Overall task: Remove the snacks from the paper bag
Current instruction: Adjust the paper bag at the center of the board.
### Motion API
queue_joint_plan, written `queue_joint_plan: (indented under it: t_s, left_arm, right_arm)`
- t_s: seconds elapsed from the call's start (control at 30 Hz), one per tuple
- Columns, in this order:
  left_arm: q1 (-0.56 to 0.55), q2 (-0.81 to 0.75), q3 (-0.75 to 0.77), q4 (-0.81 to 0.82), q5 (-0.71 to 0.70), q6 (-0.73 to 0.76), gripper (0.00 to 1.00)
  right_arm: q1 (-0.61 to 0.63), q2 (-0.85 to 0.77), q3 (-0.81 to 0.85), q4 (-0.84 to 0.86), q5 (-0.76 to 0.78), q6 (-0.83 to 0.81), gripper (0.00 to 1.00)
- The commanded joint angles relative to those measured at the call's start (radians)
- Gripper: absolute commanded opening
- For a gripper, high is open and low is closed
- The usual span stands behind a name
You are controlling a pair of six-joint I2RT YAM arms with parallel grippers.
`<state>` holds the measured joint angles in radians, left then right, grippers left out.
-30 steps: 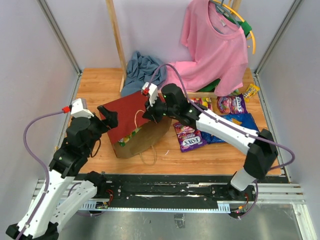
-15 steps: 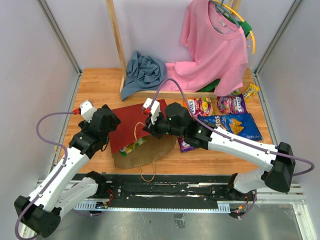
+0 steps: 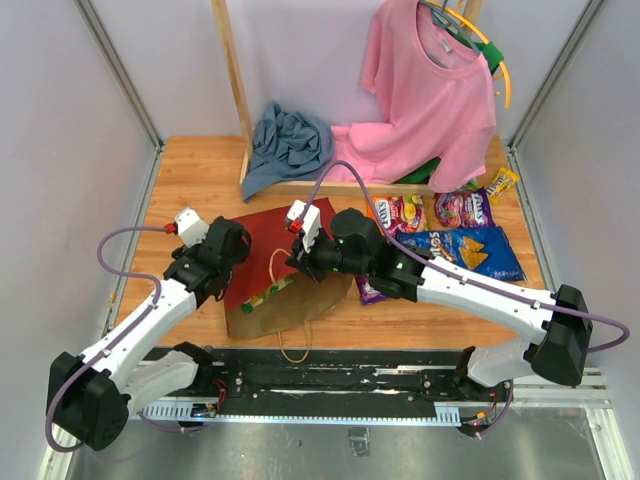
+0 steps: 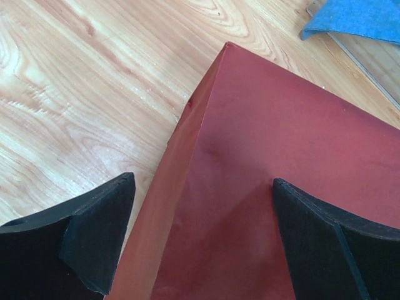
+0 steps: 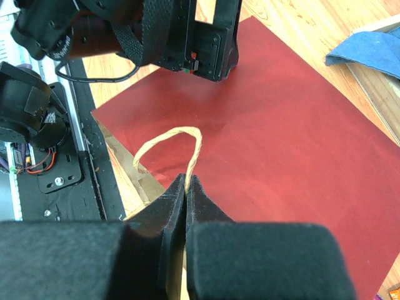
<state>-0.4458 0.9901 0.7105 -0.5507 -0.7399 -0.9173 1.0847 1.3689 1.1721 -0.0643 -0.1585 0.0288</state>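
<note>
Spotter: Your left gripper (image 3: 228, 243) has swung in closer over the paper bag (image 3: 262, 232) since a second ago. The right gripper (image 3: 299, 262) has come nearer the bag's mouth.

Operator: How do the left fingers stand?

Spotter: Spread wide, with nothing held. From the left wrist, the bag's red corner ridge runs up between them. One finger (image 4: 94, 240) is over the bare table (image 4: 75, 94) and the other is over the red face. I can't tell whether either one touches it.

Operator: And the right?

Spotter: Pinched together on the twine handle (image 5: 190, 134). Its loop arches out just past your fingertips, over the red panel.

Operator: Where are the snacks?

Spotter: A green-yellow packet (image 3: 266, 294) shows in the brown mouth, just on the near side of your right fingertips, toward the left arm. The others are out on the table, well apart from both pairs of fingers. The blue Doritos bag (image 3: 468, 250), a red-orange packet and a purple one (image 3: 462, 208) lie beyond your right forearm. Another purple one (image 3: 368, 291) is partly hidden under that forearm.
</note>
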Motion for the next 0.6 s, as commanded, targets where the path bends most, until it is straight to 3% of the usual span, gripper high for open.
queue_joint_plan:
  t_s: [0.0, 0.33, 0.57]
  left_arm:
    - [0.001, -0.013, -0.056, 0.119, -0.032, -0.025, 0.92]
    - [0.009, -0.087, -0.169, 0.240, -0.036, -0.035, 0.52]
    - [0.026, -0.135, -0.222, 0.294, -0.019, -0.018, 0.35]
  right_arm:
    - [0.015, -0.021, 0.002, 0.026, -0.021, 0.013, 0.01]
    - [0.014, -0.025, -0.002, 0.025, -0.016, 0.019, 0.01]
    - [0.015, -0.014, 0.008, 0.026, -0.020, 0.022, 0.01]
